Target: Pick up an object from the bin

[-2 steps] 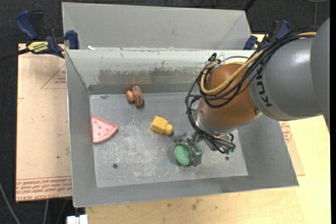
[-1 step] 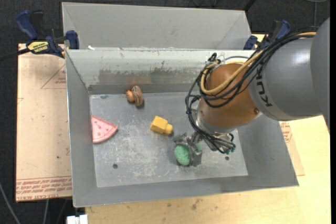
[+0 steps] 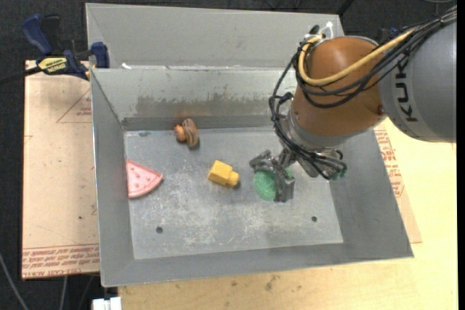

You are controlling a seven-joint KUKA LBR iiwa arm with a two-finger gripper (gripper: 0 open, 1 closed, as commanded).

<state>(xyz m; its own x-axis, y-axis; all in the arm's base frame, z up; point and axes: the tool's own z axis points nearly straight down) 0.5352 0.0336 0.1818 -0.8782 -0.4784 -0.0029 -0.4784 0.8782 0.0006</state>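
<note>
My gripper is low in the right half of the bin, right over a small green rounded thing that lies on the bin floor. The green thing's left part sticks out from under the gripper; its right part is hidden. Just left of it rests a small yellow block, well apart from the gripper.
A pink watermelon-slice toy lies by the left wall. A small brown and orange thing sits near the back wall. The arm's orange cover and cables hang above the bin's right side and hide the floor there.
</note>
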